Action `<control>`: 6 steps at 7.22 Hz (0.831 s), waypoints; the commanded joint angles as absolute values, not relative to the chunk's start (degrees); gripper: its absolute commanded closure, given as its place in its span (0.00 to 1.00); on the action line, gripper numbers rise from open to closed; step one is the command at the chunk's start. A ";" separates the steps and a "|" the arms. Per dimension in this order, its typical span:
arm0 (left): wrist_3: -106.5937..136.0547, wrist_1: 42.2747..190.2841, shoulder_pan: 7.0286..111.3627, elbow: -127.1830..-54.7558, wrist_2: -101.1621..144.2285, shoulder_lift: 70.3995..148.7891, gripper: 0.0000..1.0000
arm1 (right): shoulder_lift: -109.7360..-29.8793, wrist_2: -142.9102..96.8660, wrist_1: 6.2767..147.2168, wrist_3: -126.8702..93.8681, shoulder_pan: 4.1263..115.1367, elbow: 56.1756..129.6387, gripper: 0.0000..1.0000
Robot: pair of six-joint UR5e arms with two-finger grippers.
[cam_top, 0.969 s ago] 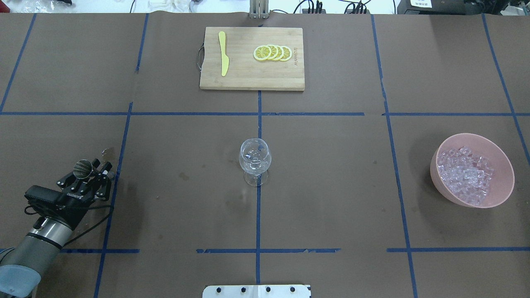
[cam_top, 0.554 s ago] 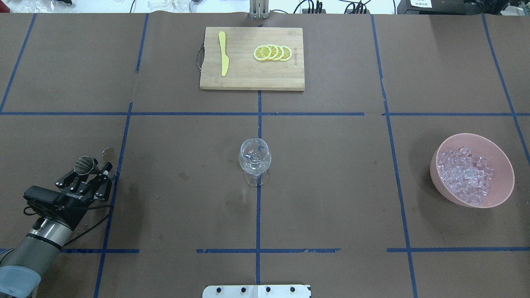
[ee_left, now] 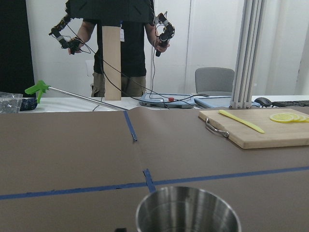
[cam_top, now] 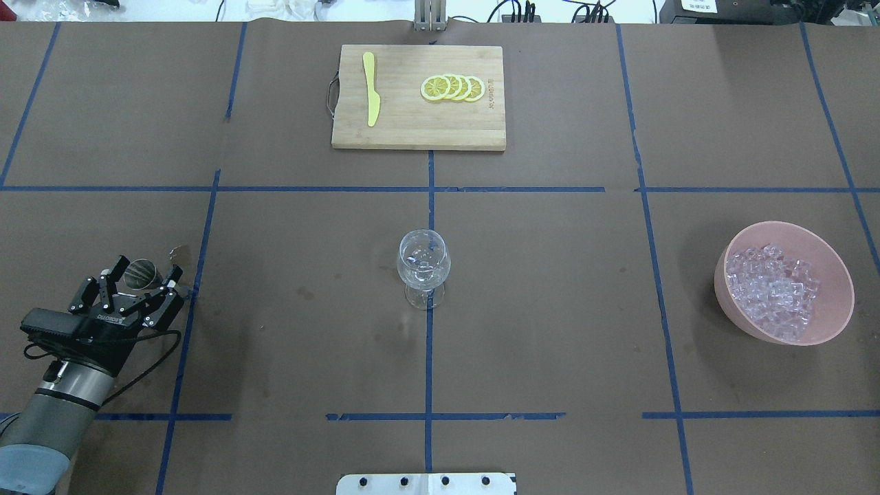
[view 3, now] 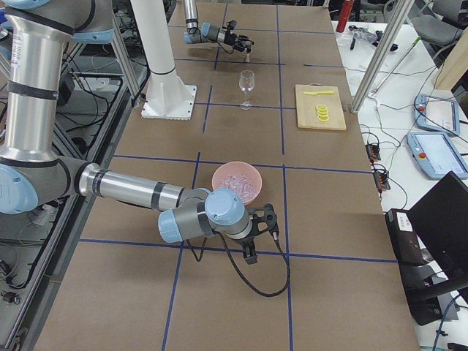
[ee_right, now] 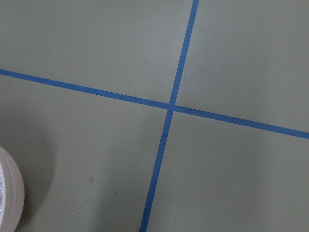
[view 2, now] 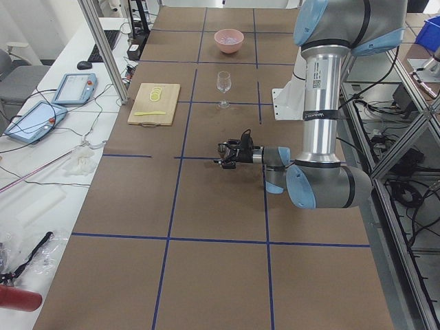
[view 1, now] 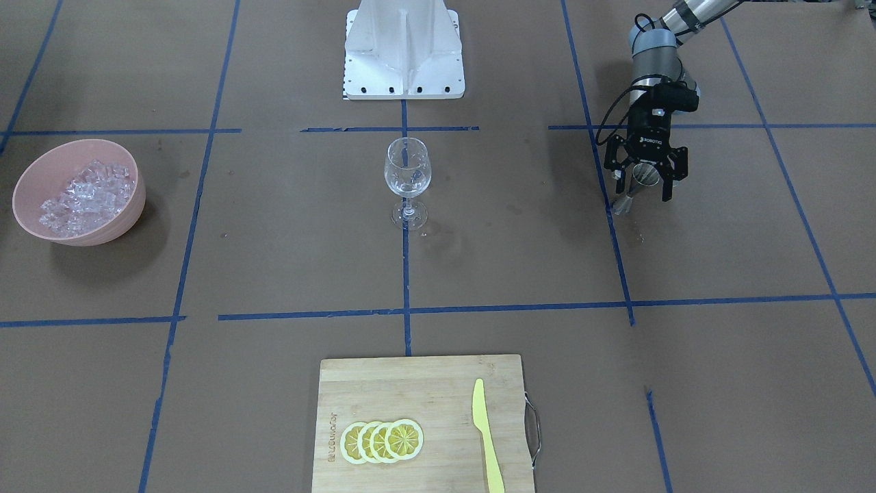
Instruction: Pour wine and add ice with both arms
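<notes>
left gripper [view 1: 642, 186]: white "ROBOTIQ" on its body | cutting board [view 1: 417, 390]: engraved wordmark along one edge, too small to read

The table [cam_top: 550, 309] is covered in brown paper and marked into squares by blue tape [cam_top: 429, 385]. Seen from overhead, 5 things rest on it. A wine glass [cam_top: 424, 265] stands upright at the centre on a tape line. A wooden cutting board [cam_top: 412, 130] lies at 12 o'clock, a pink bowl [cam_top: 835, 275] at 3 o'clock, a white base plate [cam_top: 426, 483] at 6 o'clock and a steel cup [cam_top: 141, 272] at 9 o'clock.
</notes>
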State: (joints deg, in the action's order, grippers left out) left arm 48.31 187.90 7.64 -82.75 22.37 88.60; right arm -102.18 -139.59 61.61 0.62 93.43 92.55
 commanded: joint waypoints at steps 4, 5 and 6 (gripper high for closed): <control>41.16 191.40 8.43 -89.73 24.83 87.46 0.01 | -102.13 -139.57 61.61 0.53 93.43 92.46 0.00; 40.87 191.34 10.87 -89.82 30.01 86.67 0.01 | -102.22 -139.57 61.61 0.61 93.43 92.46 0.00; 40.52 191.08 15.68 -89.91 37.89 85.70 0.01 | -102.13 -139.57 61.61 0.62 93.43 92.46 0.00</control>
